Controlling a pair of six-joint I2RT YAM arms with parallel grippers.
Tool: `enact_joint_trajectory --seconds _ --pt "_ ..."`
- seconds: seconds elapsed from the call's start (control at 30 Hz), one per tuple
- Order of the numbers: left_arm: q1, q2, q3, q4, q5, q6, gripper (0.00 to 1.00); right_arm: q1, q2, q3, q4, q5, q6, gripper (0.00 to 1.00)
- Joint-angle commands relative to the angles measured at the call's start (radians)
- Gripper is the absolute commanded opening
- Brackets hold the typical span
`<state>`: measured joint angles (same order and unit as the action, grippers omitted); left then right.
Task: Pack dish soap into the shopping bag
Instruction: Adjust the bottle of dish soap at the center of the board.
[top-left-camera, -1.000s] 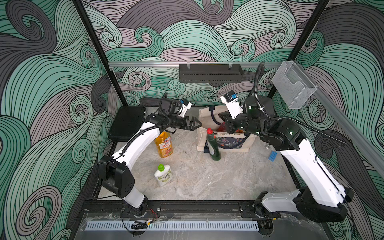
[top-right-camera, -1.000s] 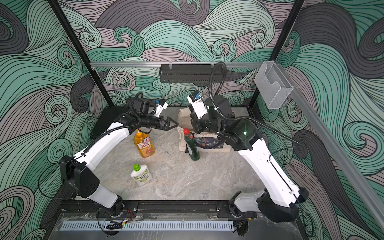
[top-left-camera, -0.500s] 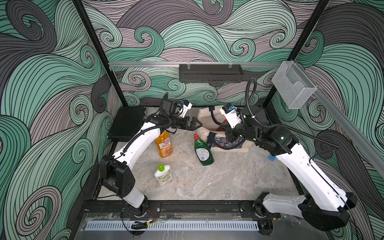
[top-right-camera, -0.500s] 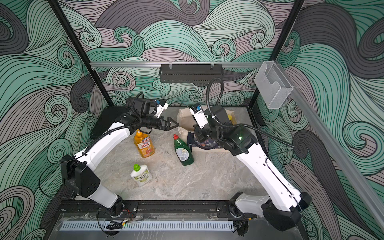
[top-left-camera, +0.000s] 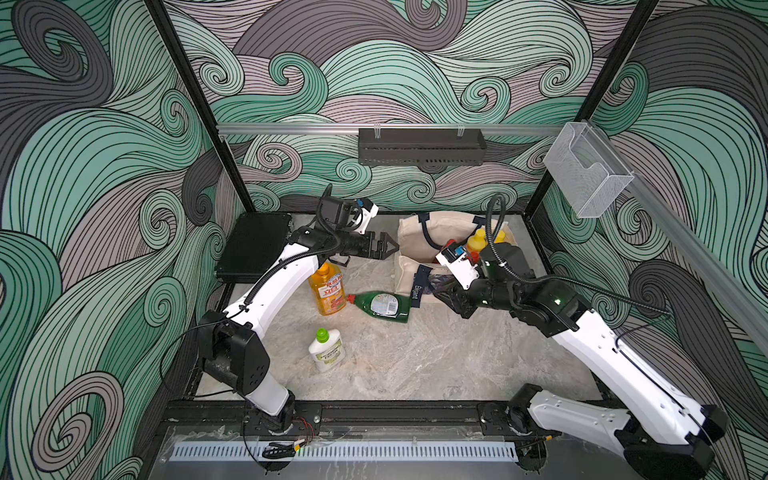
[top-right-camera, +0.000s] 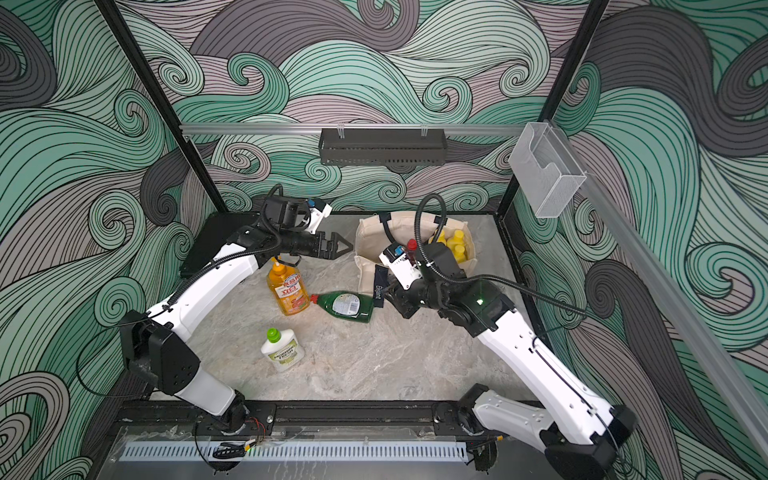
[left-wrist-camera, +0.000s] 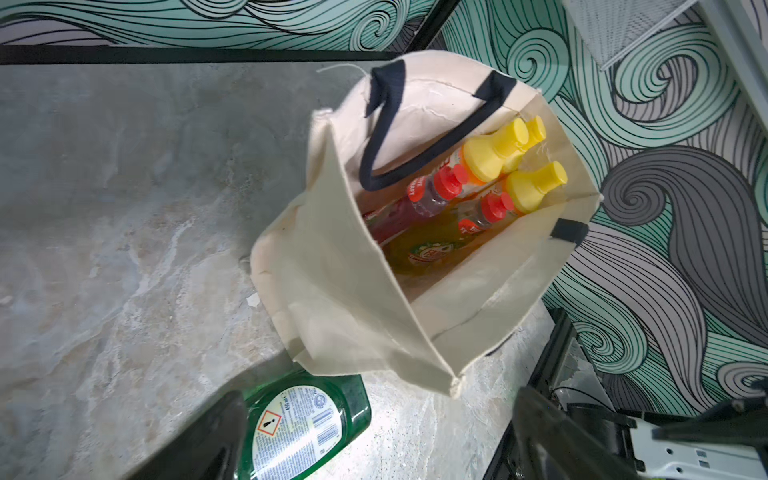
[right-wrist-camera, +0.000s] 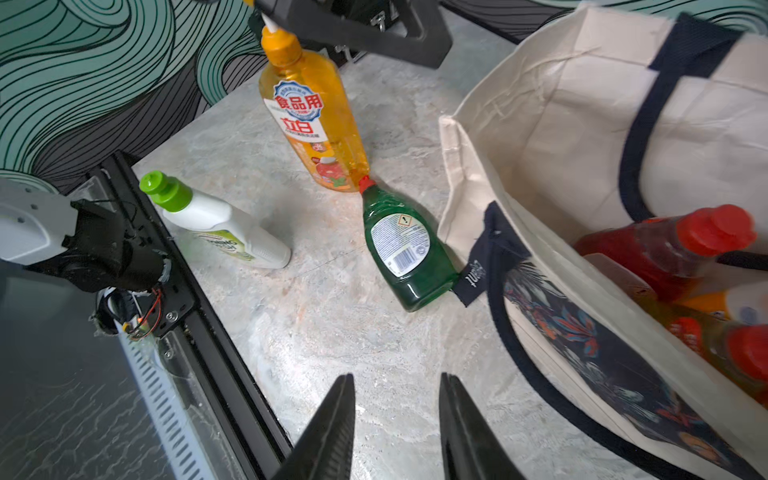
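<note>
A green bottle (top-left-camera: 384, 306) lies on the tabletop (top-left-camera: 415, 365) beside the bag (top-left-camera: 419, 232). The left claw (top-left-camera: 388, 248) and right claw (right-wrist-camera: 395, 378) are both spread, holding nothing.

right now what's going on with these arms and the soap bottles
Dish soap is being packed into the shopping bag; five bottles are inside. The dark green bottle lies on its side beside it, near the orange pump bottle and white bottle. The right gripper and left gripper are open, holding nothing.
</note>
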<state>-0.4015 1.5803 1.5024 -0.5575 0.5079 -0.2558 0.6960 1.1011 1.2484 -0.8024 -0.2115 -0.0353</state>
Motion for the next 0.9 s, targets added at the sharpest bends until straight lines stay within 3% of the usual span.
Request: enact_joint_trajectory --seconds 0.0,0.23,0.4,0.6,0.87 --pt "0.013 -0.026 -0.005 -0.033 -0.052 -0.018 0.99 0.038 0.024 -0.012 0.041 -0.046 0.01 0.42" --pt "0.013 -0.013 -0.02 -0.021 -0.122 -0.098 0.99 0.152 0.057 -0.184 0.208 -0.055 0.046 0.47" --pt "0.03 -0.019 -0.013 -0.019 -0.123 -0.094 0.99 0.191 0.167 -0.259 0.388 -0.059 0.016 0.55" --pt "0.116 -0.071 -0.013 -0.007 -0.099 -0.1 0.99 0.192 0.448 -0.135 0.404 0.032 -0.123 0.69" --pt "0.158 -0.106 -0.021 -0.003 -0.082 -0.097 0.99 0.181 0.731 0.09 0.371 0.041 -0.191 0.81"
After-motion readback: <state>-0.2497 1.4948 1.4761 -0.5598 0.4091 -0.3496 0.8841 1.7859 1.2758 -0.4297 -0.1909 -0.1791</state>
